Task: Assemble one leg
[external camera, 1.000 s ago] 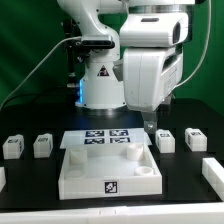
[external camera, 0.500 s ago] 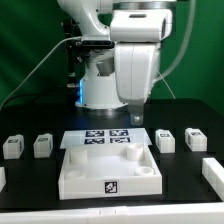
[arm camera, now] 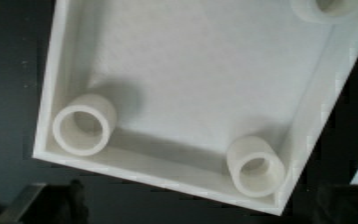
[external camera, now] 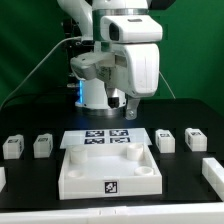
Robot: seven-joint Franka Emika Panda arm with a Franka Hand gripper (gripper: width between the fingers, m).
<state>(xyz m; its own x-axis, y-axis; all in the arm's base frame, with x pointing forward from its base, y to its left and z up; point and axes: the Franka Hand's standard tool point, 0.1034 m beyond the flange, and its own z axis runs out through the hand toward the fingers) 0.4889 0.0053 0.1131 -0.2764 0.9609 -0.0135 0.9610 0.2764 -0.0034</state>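
Several legs, small white blocks with marker tags, stand on the black table: two at the exterior view's left (external camera: 12, 146) (external camera: 42, 145) and two at its right (external camera: 165, 139) (external camera: 195, 138). My gripper (external camera: 129, 107) hangs above the marker board (external camera: 105, 137), behind the large white tray-like part (external camera: 72, 172), well clear of every leg. Its jaws are open with nothing between them. In the wrist view the gripper (arm camera: 202, 216) looks down on the tray-like part (arm camera: 185, 70) and its round sockets (arm camera: 82, 127) (arm camera: 256, 170). No leg shows there.
More white parts lie cut off at the exterior view's right edge (external camera: 213, 172) and left edge (external camera: 2, 178). The robot's base (external camera: 98, 90) stands behind the marker board, with cables to its left.
The arm has swung toward the exterior view's left, from above the right-hand legs to over the marker board. The jaws stayed open. No part moved.
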